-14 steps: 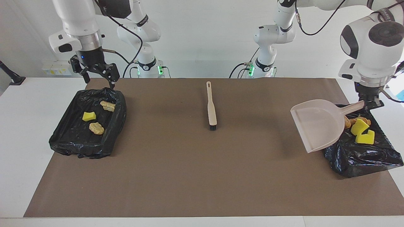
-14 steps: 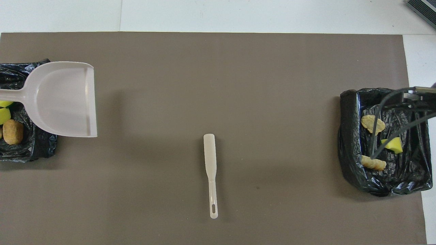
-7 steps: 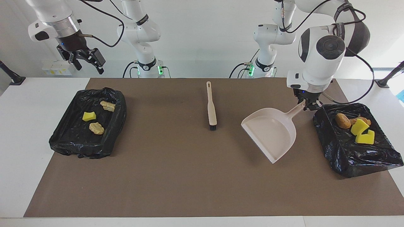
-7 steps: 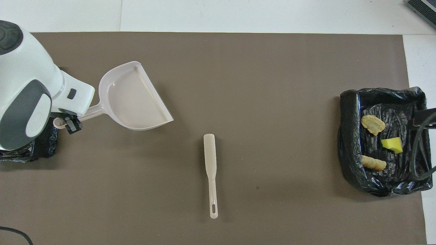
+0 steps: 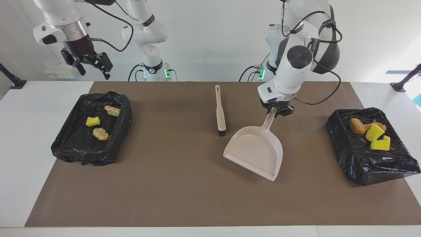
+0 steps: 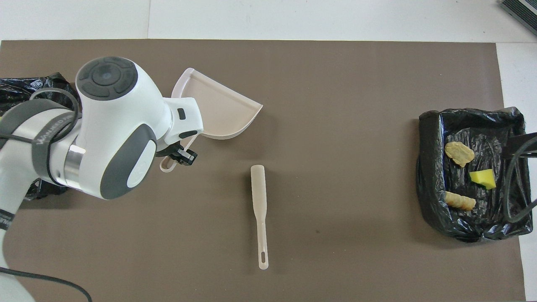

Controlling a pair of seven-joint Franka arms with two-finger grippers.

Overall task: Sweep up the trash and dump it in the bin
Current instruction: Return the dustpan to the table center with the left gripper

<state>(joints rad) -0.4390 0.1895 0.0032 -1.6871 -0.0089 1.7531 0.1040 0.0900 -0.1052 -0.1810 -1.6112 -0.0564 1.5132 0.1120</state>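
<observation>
A: Item one, the left gripper (image 5: 275,111)?
B: Closed on the thin handle of the dustpan (image 5: 256,150), a smooth beige plastic scoop with a flared, flat mouth and low raised walls. The pan hangs over the brown mat (image 5: 184,184), just beside the brush.

A: The right gripper (image 5: 88,65)?
B: Black, fingers spread apart, holding nothing, raised above the table's edge near the bin at the right arm's end; that arm waits.

A: The brush (image 5: 220,111)?
B: Slim beige stick, dark bristles at the end farther from the robots, slotted handle tip nearer them.

A: The trash (image 5: 96,121)?
B: Three lumps in the right-end bin (image 5: 69,148), a shallow tray lined with crinkled glossy black film: one yellow sponge wedge, two tan crusty pieces. More lumps (image 5: 371,130) in the left-end bin (image 5: 371,168), likewise lined: yellow sponge chunks beside rounded brown bread-like pieces.
</observation>
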